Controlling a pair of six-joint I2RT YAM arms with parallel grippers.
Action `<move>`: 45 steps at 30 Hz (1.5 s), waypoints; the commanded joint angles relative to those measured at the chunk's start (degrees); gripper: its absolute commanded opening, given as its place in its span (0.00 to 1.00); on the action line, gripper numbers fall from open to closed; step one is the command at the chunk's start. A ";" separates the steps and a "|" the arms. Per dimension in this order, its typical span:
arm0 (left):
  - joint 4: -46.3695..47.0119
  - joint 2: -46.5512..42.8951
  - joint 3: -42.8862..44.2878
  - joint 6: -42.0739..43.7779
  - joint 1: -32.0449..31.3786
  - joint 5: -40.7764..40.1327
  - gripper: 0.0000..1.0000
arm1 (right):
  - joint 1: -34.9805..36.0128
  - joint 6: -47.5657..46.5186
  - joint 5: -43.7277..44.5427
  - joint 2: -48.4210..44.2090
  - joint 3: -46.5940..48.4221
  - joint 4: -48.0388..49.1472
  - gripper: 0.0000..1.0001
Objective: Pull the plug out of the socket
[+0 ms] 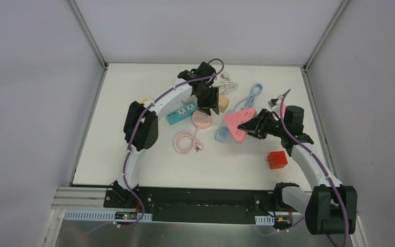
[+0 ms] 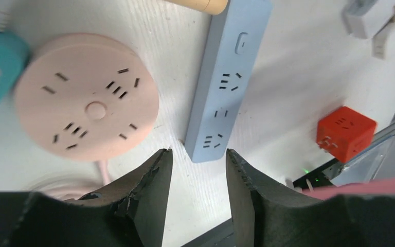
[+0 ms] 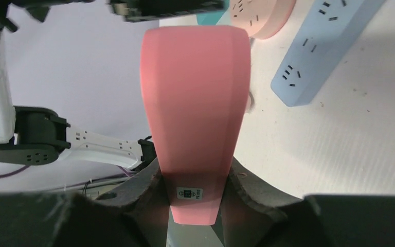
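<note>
My right gripper (image 1: 248,126) is shut on one end of a pink power strip (image 1: 235,122) and holds it tilted above the table. In the right wrist view the strip (image 3: 195,92) sits between the jaws of the gripper (image 3: 195,181). A beige plug (image 1: 223,103) sits apart from the strip. My left gripper (image 1: 212,104) is right beside the beige plug. In the left wrist view that gripper (image 2: 198,154) is open and empty above the table. The beige plug (image 2: 200,4) shows only at the top edge.
A light blue power strip (image 1: 221,135) (image 2: 226,77) (image 3: 324,46) lies below the pink one. A round pink socket (image 1: 201,119) (image 2: 87,95) with a coiled cable (image 1: 185,141), a teal strip (image 1: 180,114), a red cube adapter (image 1: 277,160) (image 2: 345,133) and a white plug (image 1: 229,82) lie around.
</note>
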 commanded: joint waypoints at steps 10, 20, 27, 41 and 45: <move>-4.04 -24.10 -8.21 7.41 5.07 -17.05 0.75 | -5.20 0.89 26.03 5.22 6.46 -17.15 0.01; -7.04 -29.57 -8.61 10.26 5.96 -17.00 0.82 | -5.20 1.30 19.72 13.84 2.69 -2.32 0.10; -8.92 -30.39 -6.92 11.12 6.23 -15.75 0.82 | -5.21 1.30 19.72 18.76 1.26 -0.47 0.10; -2.37 -43.75 -18.13 10.25 6.23 -23.16 0.96 | -5.21 -0.06 28.00 12.77 1.87 -15.64 0.77; -1.78 -46.84 -21.89 9.35 6.23 -26.42 0.96 | -5.20 0.42 31.58 10.48 1.73 -18.28 0.78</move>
